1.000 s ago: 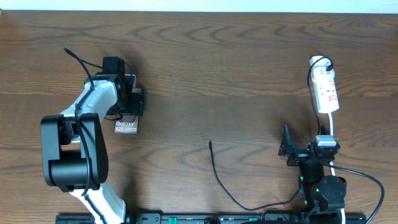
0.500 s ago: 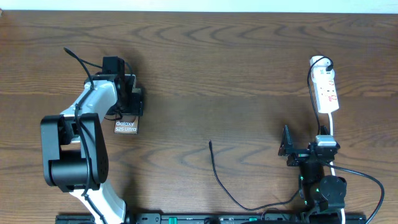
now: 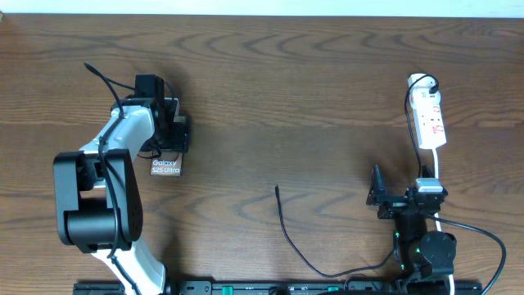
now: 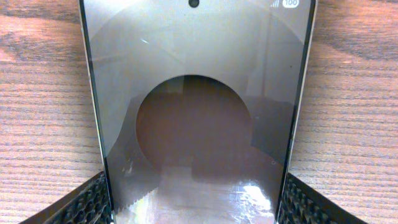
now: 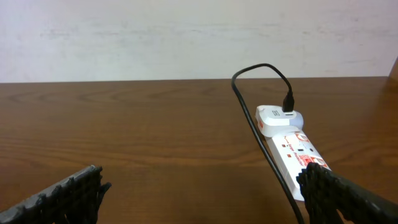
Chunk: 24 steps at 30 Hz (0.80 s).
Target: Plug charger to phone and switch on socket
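- Right pincer (image 5: 205, 190) gapes wide, holding nothing.
- The charger (image 3: 288, 233) lies loose mid-table, plug tip free.
- Left pincer (image 4: 196, 200) clamps the phone (image 3: 165, 166) by its long edges, on the table's (image 3: 286, 98) left.
- The socket (image 3: 430, 121) lies far right.

Left arm (image 3: 115, 143): white link shells, bulky black joint housings, thin black cable at upper left. Right arm (image 3: 422, 242): mostly black, green lights. Pincer fingers (image 4: 87, 202): black, knurled pads.
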Tool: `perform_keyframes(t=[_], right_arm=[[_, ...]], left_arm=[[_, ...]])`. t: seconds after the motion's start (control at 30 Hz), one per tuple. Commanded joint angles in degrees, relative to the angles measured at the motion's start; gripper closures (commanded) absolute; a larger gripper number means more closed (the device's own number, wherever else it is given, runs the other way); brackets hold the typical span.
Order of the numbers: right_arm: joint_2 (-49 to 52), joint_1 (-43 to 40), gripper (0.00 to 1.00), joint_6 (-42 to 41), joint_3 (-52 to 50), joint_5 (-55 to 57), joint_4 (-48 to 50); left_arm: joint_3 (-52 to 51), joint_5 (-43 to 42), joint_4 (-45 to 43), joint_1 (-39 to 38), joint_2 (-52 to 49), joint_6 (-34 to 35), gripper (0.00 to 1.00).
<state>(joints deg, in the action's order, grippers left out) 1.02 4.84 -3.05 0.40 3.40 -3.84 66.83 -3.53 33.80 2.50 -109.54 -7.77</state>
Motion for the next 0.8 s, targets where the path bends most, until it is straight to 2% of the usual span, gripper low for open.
perform_keyframes(t=[0.0, 0.33, 0.57, 0.6, 0.63, 0.77], right_arm=[[-0.09, -0.31, 0.01, -0.74, -0.09, -0.13, -0.20], [-0.09, -0.31, 0.01, -0.74, -0.09, -0.13, -0.20], [-0.09, -0.31, 0.01, -0.72, -0.09, -0.11, -0.20], [-0.09, -0.31, 0.01, -0.74, -0.09, -0.13, -0.20], [-0.09, -0.31, 0.01, -0.74, -0.09, -0.13, -0.20], [-0.09, -0.31, 0.01, -0.74, -0.09, -0.13, -0.20]], left_arm=[[-2.01, 1.36, 0.13, -0.13, -1.70, -0.74, 0.39], [-2.01, 1.36, 0.13, -0.13, -1.70, -0.74, 0.56], [-2.01, 1.36, 0.11, -0.13, -1.70, -0.74, 0.81], [-2.01, 1.36, 0.11, -0.13, -1.70, -0.74, 0.90], [-2.01, 1.36, 0.11, -0.13, -1.70, -0.74, 0.92], [-1.99, 1.36, -0.15, -0.13, -1.62, -0.74, 0.92]])
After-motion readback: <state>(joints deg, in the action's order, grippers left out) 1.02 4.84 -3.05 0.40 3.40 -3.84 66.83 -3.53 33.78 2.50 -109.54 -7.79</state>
